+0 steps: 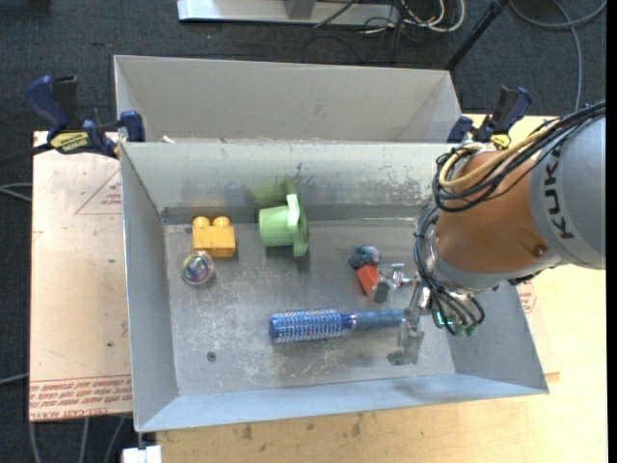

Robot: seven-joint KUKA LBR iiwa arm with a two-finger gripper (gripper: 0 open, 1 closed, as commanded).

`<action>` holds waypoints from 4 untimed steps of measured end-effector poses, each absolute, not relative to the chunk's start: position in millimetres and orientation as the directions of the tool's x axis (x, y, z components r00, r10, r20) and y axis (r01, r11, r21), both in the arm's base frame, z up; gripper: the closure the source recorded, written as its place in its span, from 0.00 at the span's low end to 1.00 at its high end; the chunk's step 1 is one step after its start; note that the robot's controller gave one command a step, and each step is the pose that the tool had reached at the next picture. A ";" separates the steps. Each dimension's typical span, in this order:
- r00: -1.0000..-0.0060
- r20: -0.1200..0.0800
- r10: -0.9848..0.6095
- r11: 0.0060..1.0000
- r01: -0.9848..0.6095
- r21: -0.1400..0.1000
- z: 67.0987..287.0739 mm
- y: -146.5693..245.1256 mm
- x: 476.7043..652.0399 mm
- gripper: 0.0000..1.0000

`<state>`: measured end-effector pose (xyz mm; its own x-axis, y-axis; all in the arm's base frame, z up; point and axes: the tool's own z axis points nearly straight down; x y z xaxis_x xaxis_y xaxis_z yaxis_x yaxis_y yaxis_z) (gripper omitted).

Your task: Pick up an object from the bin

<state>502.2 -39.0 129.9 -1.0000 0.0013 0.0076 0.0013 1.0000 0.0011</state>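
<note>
Grey metal bin [145, 287] seen from above, with sloping walls and a scuffed flat floor carrying five loose things. The arm [578, 191], its wrist wrapped in an orange cover [492, 230], enters from the right. The gripper [409, 331] stands low at the floor's right end, at the tip of the handle of a blue hairbrush [313, 325]. The hairbrush lies flat near the front wall, bristled head to the left and handle pointing right toward the gripper. Whether the gripper is spread or closed, or touching the handle, cannot be told. Just behind the handle lies a small blue-and-red thing [366, 270]. Well apart, toward the back left, sit a green plastic spool [282, 225], a yellow toy brick [214, 235] and, just in front of the brick, a clear shiny ball [198, 270].
</note>
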 end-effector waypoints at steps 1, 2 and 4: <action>-0.997 0.003 -0.072 0.997 -0.072 0.004 66.5 8.6 524.2 0.00; -0.998 -0.002 -0.068 0.998 -0.068 0.001 70.4 5.7 525.6 1.00; -0.999 -0.011 -0.052 0.999 -0.052 0.000 283.7 -2.3 503.3 1.00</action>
